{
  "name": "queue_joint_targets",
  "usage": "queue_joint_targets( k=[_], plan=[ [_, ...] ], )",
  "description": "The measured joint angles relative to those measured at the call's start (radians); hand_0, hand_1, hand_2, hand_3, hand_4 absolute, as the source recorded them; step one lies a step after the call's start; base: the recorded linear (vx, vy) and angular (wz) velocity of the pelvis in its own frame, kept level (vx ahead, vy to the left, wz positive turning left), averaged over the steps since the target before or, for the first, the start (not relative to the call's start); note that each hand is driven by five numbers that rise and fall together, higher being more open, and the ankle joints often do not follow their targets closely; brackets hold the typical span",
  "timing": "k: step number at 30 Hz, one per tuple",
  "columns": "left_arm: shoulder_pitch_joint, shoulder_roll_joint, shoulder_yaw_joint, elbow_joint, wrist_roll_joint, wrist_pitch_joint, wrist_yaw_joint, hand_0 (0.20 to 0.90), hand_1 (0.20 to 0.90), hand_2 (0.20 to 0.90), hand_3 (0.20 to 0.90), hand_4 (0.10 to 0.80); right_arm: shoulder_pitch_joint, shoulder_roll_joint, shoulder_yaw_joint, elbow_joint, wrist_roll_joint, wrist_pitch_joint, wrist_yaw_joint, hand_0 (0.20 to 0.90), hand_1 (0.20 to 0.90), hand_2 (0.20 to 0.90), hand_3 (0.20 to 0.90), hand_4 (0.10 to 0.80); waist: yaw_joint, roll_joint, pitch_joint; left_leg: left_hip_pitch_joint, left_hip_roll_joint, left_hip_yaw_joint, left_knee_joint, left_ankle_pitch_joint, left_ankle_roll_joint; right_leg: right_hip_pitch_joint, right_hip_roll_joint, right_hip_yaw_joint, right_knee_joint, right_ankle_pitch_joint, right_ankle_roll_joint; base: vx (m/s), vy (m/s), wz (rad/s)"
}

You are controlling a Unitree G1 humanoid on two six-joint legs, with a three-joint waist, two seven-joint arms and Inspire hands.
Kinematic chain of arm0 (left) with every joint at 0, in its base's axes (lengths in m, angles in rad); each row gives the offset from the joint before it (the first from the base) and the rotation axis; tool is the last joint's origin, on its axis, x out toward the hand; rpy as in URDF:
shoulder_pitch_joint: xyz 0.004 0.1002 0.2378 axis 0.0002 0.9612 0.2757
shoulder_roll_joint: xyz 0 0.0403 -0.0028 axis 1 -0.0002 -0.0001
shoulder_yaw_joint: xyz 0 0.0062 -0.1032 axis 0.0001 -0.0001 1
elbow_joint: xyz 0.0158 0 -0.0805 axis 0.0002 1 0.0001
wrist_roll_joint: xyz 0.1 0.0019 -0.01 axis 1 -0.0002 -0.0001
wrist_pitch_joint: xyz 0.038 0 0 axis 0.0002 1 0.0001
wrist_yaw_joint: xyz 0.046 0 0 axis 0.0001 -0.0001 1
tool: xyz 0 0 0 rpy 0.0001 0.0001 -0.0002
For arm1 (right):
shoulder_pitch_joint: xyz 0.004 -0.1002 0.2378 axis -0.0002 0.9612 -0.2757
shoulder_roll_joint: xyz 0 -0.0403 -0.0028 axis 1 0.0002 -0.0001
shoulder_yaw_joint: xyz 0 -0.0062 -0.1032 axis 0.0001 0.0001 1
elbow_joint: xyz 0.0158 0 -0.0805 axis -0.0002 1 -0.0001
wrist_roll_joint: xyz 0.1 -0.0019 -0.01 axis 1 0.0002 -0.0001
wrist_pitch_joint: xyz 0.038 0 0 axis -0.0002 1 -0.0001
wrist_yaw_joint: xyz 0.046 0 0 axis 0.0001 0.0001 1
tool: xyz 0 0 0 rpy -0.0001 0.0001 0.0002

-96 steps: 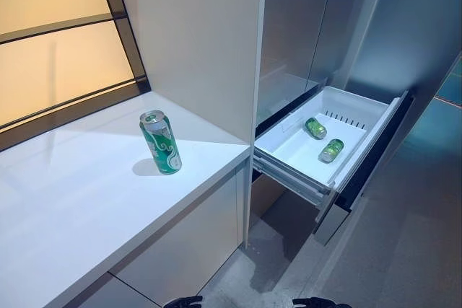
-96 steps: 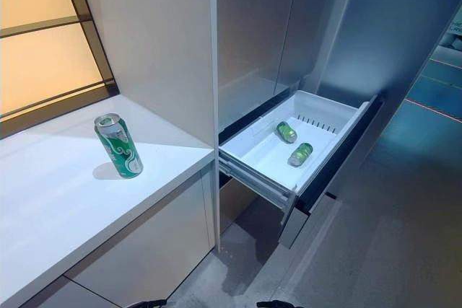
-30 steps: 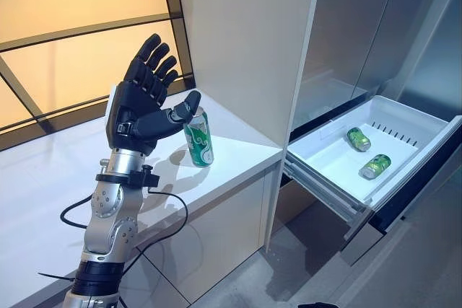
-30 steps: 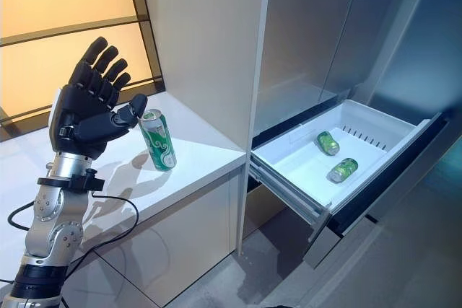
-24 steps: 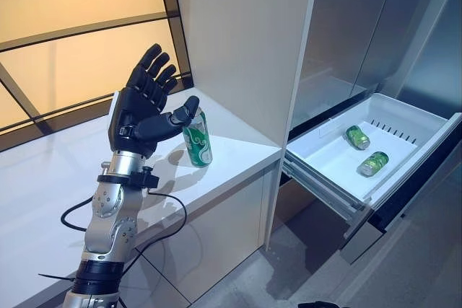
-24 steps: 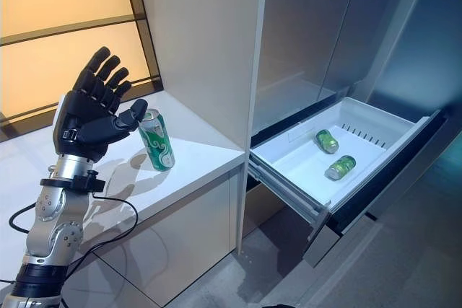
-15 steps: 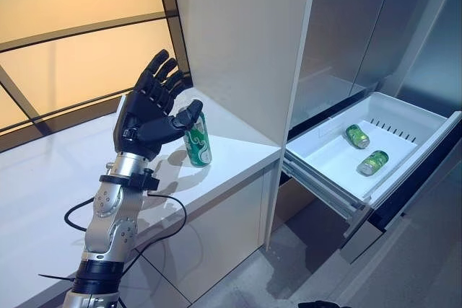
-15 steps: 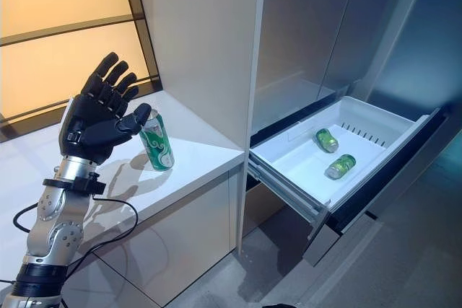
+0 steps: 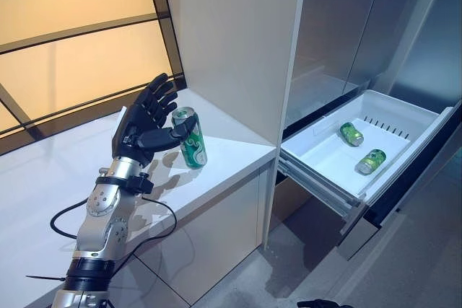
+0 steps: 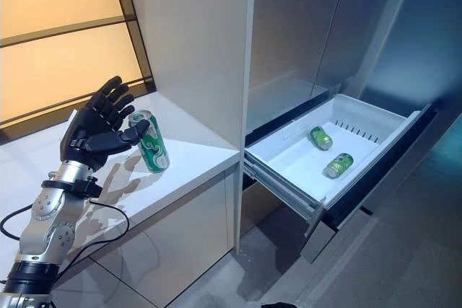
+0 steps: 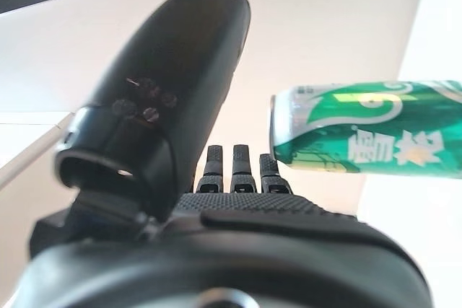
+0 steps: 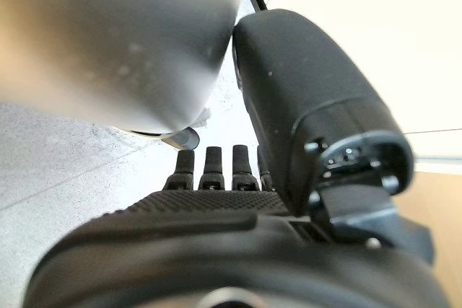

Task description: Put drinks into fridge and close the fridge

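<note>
Since 1 s ago our left hand dropped beside the upright can, left-centre on the desk; fingers spread wide, thumb at its top.

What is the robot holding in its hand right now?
Nothing yet. The left hand is open beside the green can standing on the white counter; the right hand is open and empty.

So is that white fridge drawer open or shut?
Open: the drawer is pulled out, with two green cans lying on their sides inside.
</note>
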Motion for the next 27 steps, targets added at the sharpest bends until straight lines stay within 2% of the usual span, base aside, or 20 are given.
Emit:
queue_joint_targets(
  k=[17, 27],
  plan=[
    [0.000, 0.000, 0.006, 0.022, -0.023, 0.051, -0.025, 0.900, 0.900, 0.900, 0.900, 0.800, 0.000, 0.000, -0.002, 0.000, -0.006, 0.000, 0.002, 0.900, 0.900, 0.900, 0.900, 0.800, -0.002, 0.000, 0.002, 0.011, 0.000, 0.012, -0.001, -0.001, 0.001, 0.006, 0.000, 0.009, 0.000, 0.000, 0.001, 0.002, 0.001, -0.01],
    [0.000, 0.041, 0.007, 0.084, -0.022, 0.086, -0.041, 0.900, 0.900, 0.900, 0.900, 0.800, -0.001, 0.000, -0.004, 0.000, -0.007, 0.000, 0.003, 0.900, 0.900, 0.900, 0.900, 0.800, -0.005, 0.000, 0.002, 0.012, 0.000, 0.018, -0.001, -0.003, 0.004, 0.004, 0.000, 0.018, 0.000, 0.000, 0.001, 0.001, 0.000, 0.00]
  ],
)
